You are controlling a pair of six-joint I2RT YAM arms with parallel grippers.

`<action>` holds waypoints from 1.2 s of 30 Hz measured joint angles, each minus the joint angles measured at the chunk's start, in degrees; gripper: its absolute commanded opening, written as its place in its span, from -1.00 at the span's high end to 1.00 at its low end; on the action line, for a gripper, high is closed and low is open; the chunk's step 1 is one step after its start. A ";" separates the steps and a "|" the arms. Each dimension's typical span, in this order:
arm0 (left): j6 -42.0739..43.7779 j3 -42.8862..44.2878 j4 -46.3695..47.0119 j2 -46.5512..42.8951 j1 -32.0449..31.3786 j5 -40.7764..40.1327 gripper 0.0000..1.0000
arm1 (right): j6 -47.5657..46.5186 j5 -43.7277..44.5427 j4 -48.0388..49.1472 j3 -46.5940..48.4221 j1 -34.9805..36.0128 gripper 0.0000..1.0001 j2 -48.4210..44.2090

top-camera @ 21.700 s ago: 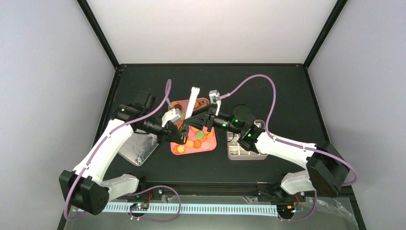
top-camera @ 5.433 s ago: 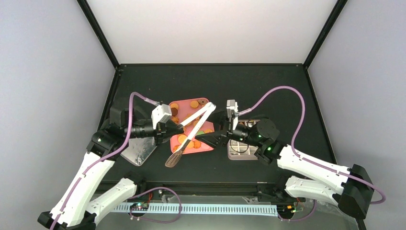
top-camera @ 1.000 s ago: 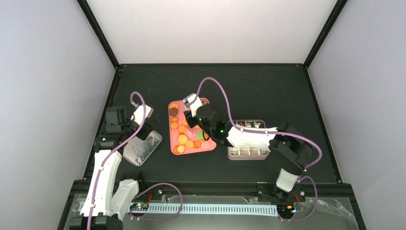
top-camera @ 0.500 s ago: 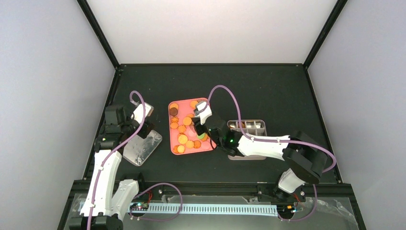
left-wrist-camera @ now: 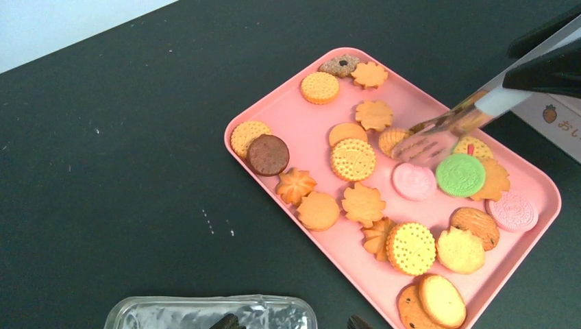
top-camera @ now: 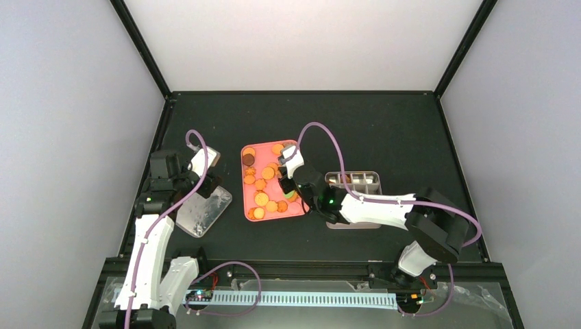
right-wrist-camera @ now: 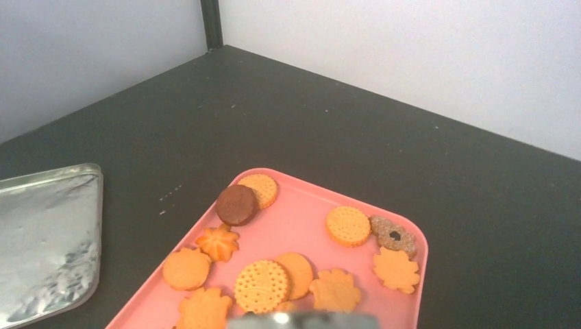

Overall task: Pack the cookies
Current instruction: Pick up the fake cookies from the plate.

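The cookies [left-wrist-camera: 353, 159] lie loose on a pink tray [left-wrist-camera: 274, 103]: mostly orange and golden, with a dark brown one, a green one [left-wrist-camera: 460, 175] and pink ones. My right gripper [left-wrist-camera: 531, 75] is shut on the metal tongs [left-wrist-camera: 473, 115], whose tips hang low over the cookies beside the green one. In the top view that gripper [top-camera: 286, 184] sits over the tray's right half. The right wrist view shows the cookies [right-wrist-camera: 262, 284] and only a grey blur of the tongs [right-wrist-camera: 301, 320]. My left gripper [left-wrist-camera: 291, 322] stands open over a clear plastic lid [left-wrist-camera: 205, 312].
A grey divided box [top-camera: 356, 181] stands right of the pink tray [top-camera: 246, 205], partly under my right arm; its printed corner [left-wrist-camera: 555, 116] shows in the left wrist view. The clear lid [top-camera: 200, 211] lies left of the tray. A black frame rims the table.
My right gripper has come down over the tray's right part and its jaws have narrowed on the tongs. The left arm has moved left and its jaws have opened.
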 measured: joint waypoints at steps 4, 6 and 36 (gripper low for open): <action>0.04 0.00 0.28 0.02 0.00 0.02 0.19 | 0.26 0.52 -1.05 0.70 0.09 0.92 0.15; 0.13 0.00 0.39 0.02 0.00 0.00 0.19 | 0.39 0.57 -1.25 0.81 0.09 0.94 0.15; 0.17 0.00 1.25 0.02 0.00 0.85 0.20 | -4.74 6.32 -7.67 1.88 0.07 0.98 -10.64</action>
